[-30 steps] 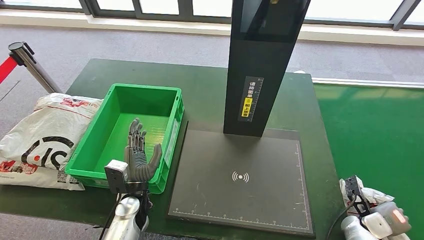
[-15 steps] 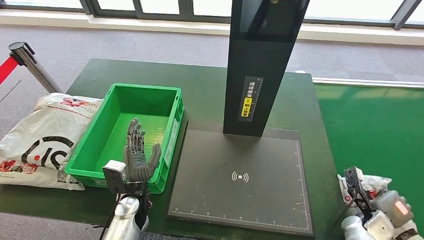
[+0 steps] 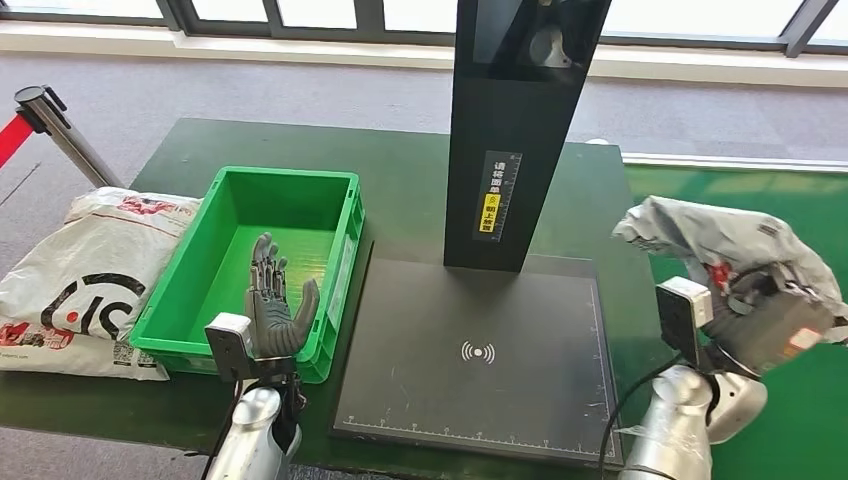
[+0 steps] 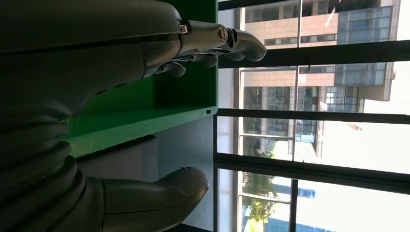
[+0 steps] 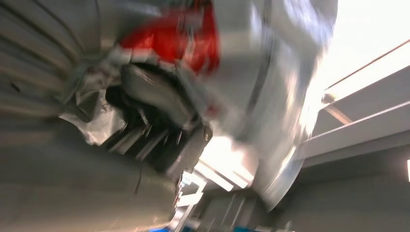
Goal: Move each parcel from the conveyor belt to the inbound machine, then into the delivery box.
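My right hand [image 3: 752, 300] holds a crumpled grey parcel [image 3: 722, 240] with red print, lifted above the table's right edge, beside the black scanner pad [image 3: 480, 355]. In the right wrist view the parcel [image 5: 203, 43] is blurred and my fingers [image 5: 154, 116] are dug into its folds. The tall black scanner column [image 3: 515, 130] rises behind the pad. My left hand [image 3: 272, 300] hangs open, fingers spread, over the near wall of the green box [image 3: 300, 185], which has nothing in it. The left wrist view shows that hand [image 4: 121, 58] close above the green box wall [image 4: 140, 121].
A large white parcel bag [image 3: 90, 280] with black and red print lies left of the green box. A barrier post [image 3: 55, 125] stands at the far left. Green floor [image 3: 740, 200] lies to the right of the dark table [image 3: 400, 170].
My right arm has swung up and inward, raising the grey parcel from low at the picture's right corner to beside the pad. The left hand has barely moved.
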